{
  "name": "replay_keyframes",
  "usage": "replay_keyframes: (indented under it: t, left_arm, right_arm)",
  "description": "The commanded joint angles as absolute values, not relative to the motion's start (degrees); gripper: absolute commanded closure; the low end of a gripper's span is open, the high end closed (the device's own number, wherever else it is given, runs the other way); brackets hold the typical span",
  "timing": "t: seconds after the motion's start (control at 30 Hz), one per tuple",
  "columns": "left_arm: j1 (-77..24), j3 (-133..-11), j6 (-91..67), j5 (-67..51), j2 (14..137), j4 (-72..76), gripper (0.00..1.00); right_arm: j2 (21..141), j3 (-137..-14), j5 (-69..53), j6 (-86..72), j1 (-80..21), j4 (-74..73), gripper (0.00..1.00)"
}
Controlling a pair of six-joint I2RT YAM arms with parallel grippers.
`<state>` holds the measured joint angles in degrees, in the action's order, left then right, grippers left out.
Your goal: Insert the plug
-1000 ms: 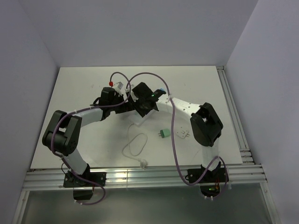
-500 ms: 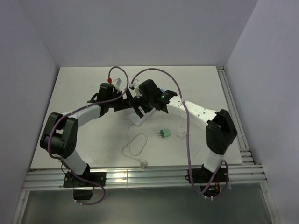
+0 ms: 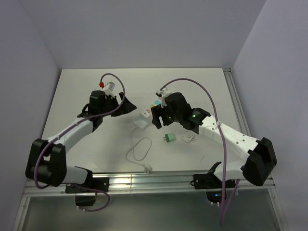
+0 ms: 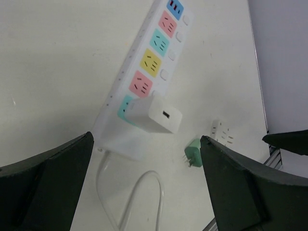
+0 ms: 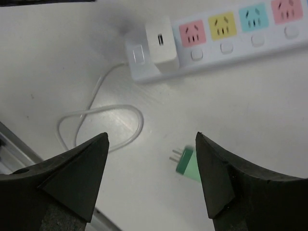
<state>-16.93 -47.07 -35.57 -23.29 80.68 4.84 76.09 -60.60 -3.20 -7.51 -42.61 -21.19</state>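
Note:
A white power strip (image 4: 149,62) with coloured sockets lies mid-table; it also shows in the right wrist view (image 5: 226,36) and the top view (image 3: 140,123). A white cube charger (image 4: 154,115) sits plugged into the socket at the strip's cable end, also seen in the right wrist view (image 5: 161,45). A green plug (image 3: 168,138) lies loose on the table, prongs out (image 5: 188,162) (image 4: 194,153). My left gripper (image 3: 127,103) (image 4: 146,139) is open and empty, left of the strip. My right gripper (image 3: 157,119) (image 5: 151,137) is open and empty, above the strip's right side.
A small white adapter (image 3: 188,139) lies right of the green plug, also in the left wrist view (image 4: 221,131). The strip's white cable (image 3: 139,149) loops toward the near edge (image 5: 101,120). Metal rails (image 3: 144,180) run along the table front.
Both grippers have drawn back from the power strip: the left arm swung left, the right arm swung right and nearer. The white charger stays in the strip.

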Motion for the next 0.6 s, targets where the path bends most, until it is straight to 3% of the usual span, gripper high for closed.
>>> replay_keyframes:
  t: [0.0,0.2,0.33,0.57]
  left_arm:
    - [-19.2,-42.3,-34.3,-19.1,73.1,7.1,0.01]
    - [-20.6,-31.4,-34.2,-19.0,62.1,9.5,0.00]
    - [-25.4,-28.6,-35.2,-17.1,59.2,8.3,0.00]
    - [-35.2,-30.1,-37.0,-12.3,62.1,7.7,0.02]
  right_arm:
    - [71.3,-57.1,-0.7,-17.3,-42.3,-27.2,0.21]
    - [65.4,-51.0,-0.1,-23.3,-41.1,-31.4,0.22]
    - [63.9,-45.5,-6.5,-24.7,-34.9,-30.1,0.18]
    - [69.9,-40.7,-16.9,-27.6,-27.0,-19.3,0.33]
